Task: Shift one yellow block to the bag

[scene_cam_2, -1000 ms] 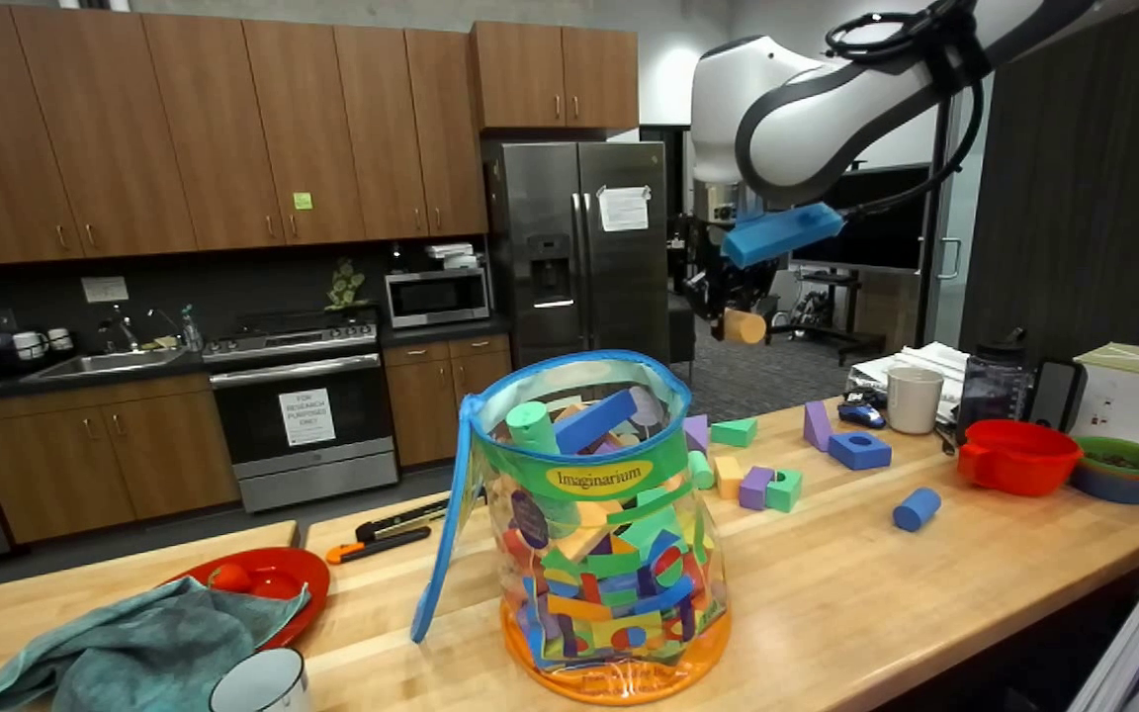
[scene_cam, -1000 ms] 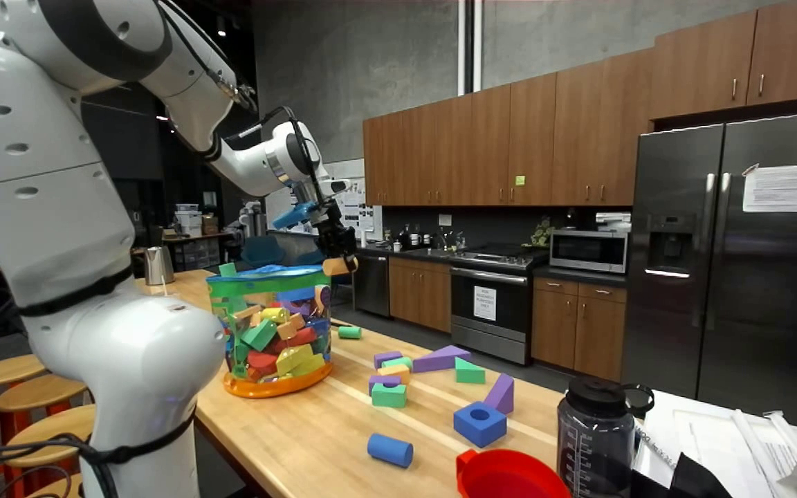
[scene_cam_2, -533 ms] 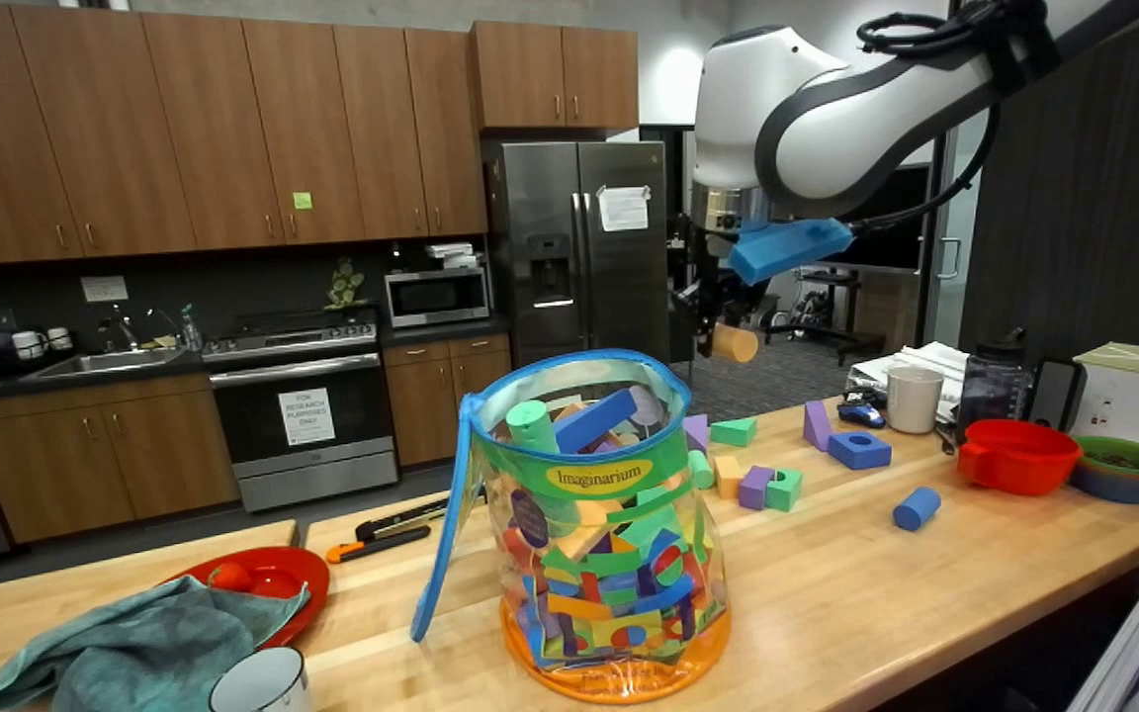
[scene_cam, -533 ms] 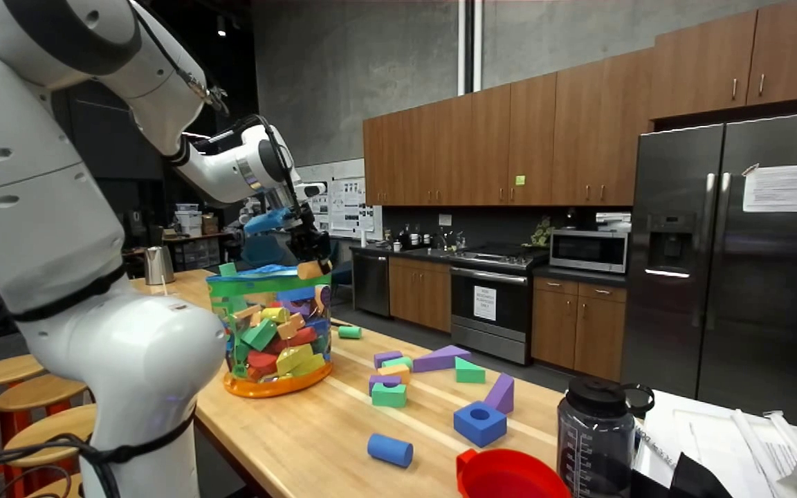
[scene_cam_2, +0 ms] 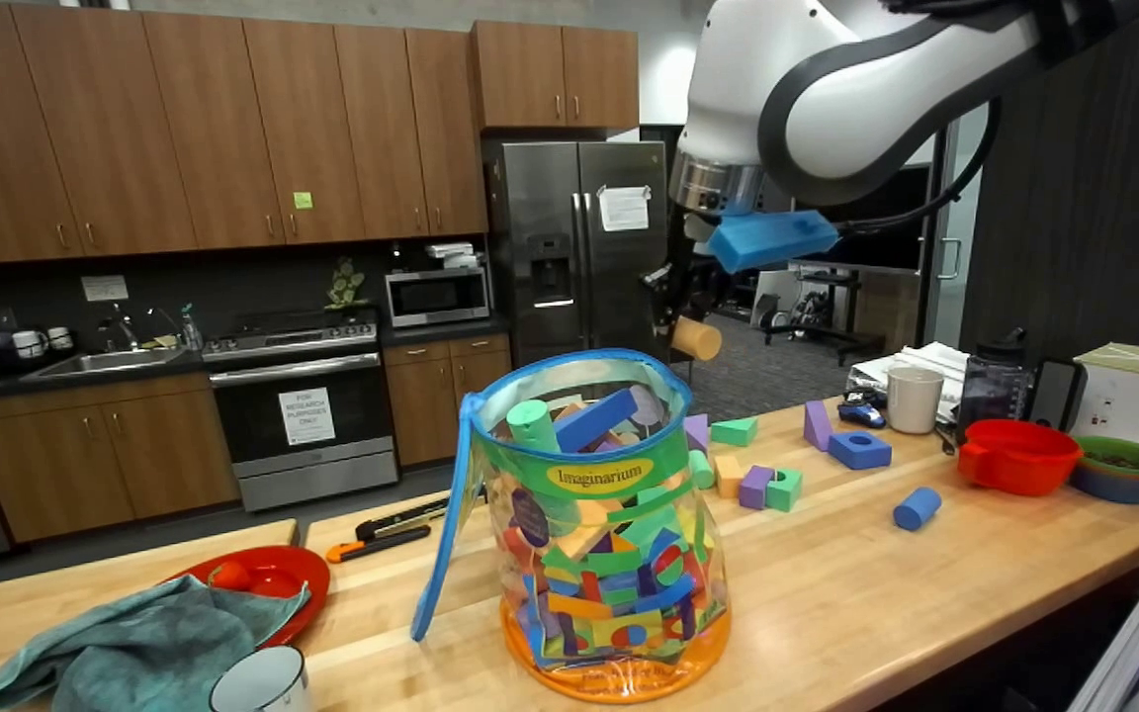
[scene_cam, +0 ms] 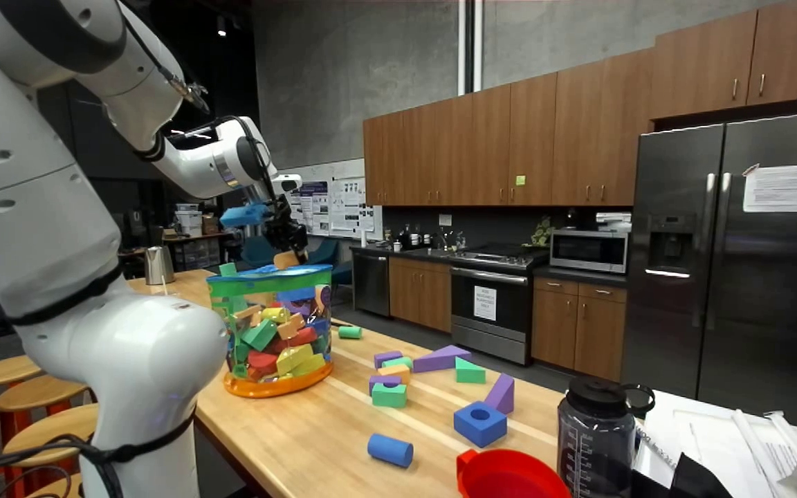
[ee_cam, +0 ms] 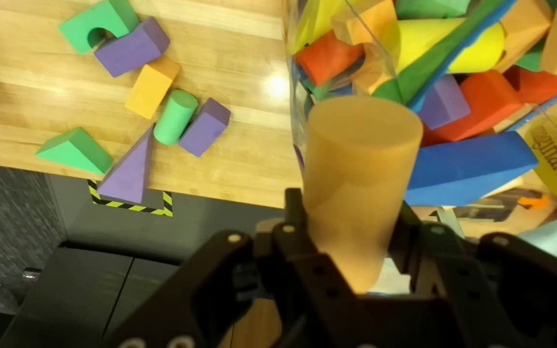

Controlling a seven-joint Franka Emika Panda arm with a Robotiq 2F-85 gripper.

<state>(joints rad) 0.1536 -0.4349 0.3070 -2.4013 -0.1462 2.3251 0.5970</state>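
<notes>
Claw [ee_cam: 350, 208]: while I am pinching the orange-yellow block [scene_cam_2: 696, 338], I am judging this the transfer.
Block: hovering by the bag [scene_cam_2: 597, 479], just right of centre, in an exterior view.
Bag: likely calling for centring overhead, then release.

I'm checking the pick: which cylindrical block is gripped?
The pale orange cylinder, clamped in the black gripper; other cylinders are on the wooden table or in the clear plastic bag.

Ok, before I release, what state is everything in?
Tan cylindrical block: held in midair
Black gripper: closed on that block
Clear plastic bag: upright, open, flap hanging
Blue cylindrical block: lying on its side
Translucent grey bottle: upright, capped
Steel double-door fridge: closed
Steel microwave: closed
Steel oven: closed
Brown wooden cabinets: closed
</notes>
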